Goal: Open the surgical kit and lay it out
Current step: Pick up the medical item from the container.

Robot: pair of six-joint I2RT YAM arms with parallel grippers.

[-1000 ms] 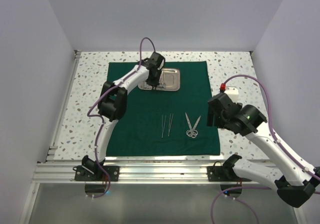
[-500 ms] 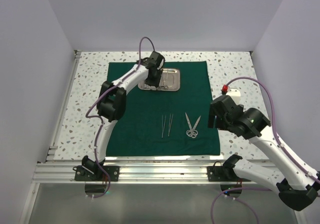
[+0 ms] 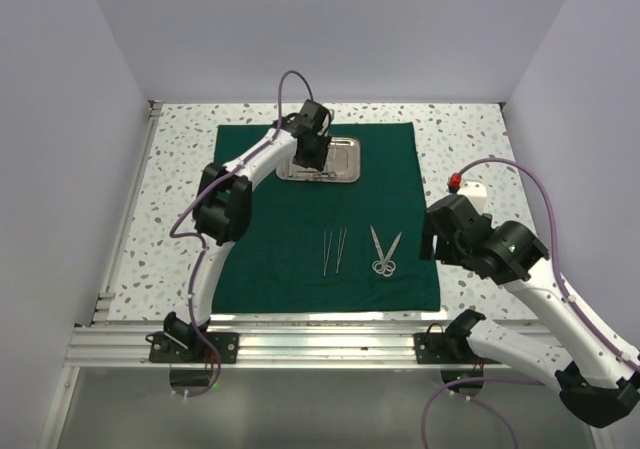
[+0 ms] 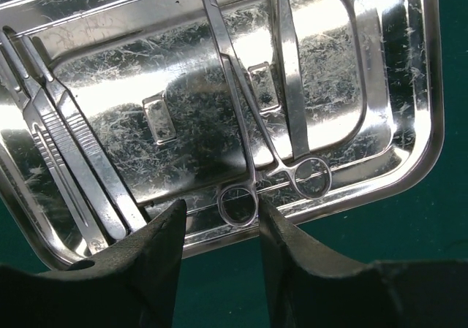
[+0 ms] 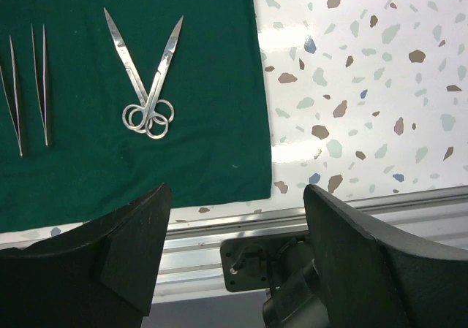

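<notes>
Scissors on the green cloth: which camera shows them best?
The right wrist view: the scissors lie large and sharp there, blades spread, ring handles distinct, on the green cloth. The top external view shows them whole but small. The left wrist view looks at the steel tray and misses them.

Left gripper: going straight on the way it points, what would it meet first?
Probably the ring-handled forceps in the steel tray: one ring sits between the fingers of the left gripper; depth unclear.
</notes>
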